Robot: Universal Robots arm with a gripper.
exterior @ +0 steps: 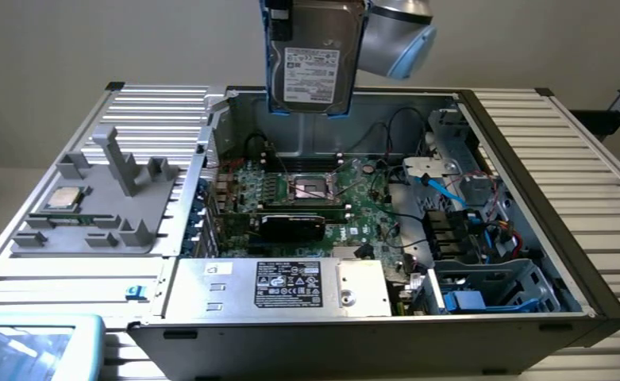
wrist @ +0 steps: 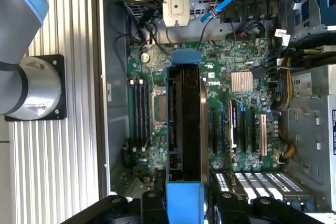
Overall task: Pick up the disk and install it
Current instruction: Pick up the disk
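The disk (exterior: 312, 71), a grey metal drive with a white label in a blue carrier, hangs upright high over the back of the open computer case (exterior: 521, 159). My gripper (exterior: 312, 9) is shut on its upper end, at the top edge of the exterior view. In the wrist view I look down the disk (wrist: 186, 124) edge-on, its blue carrier framing it above the motherboard (wrist: 247, 108). My gripper (wrist: 185, 205) holds it, with black fingers (wrist: 144, 208) on both sides of the blue end tab.
Inside the case lie the motherboard (exterior: 321, 190), a silver power supply box (exterior: 278, 286) with a black label, and a drive cage (exterior: 490, 290) with blue cables at the exterior view's right. A grey fixture (exterior: 98, 214) holding a small CPU chip (exterior: 64, 198) stands on the left.
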